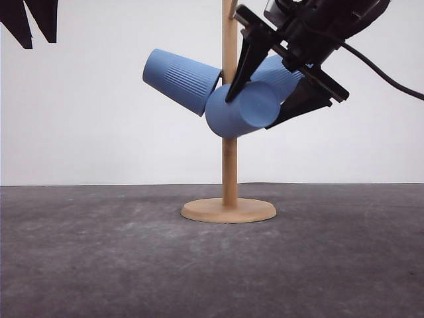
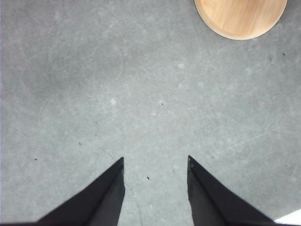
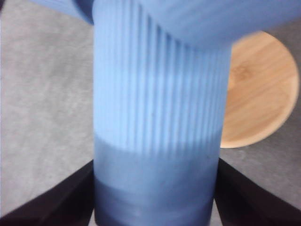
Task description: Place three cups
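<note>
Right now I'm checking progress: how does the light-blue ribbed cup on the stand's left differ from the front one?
The left light-blue ribbed plastic cup hangs free on the wooden stand; the front cup sits between the right gripper jaws, flat base toward the camera. Both look identical.

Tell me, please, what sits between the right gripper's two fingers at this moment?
A light-blue ribbed cup sits between the right gripper's fingers, seen in the right wrist view; the front view shows it beside the wooden stand's pole.

Ribbed light-blue cups, tan wooden stand, dark grey table.
</note>
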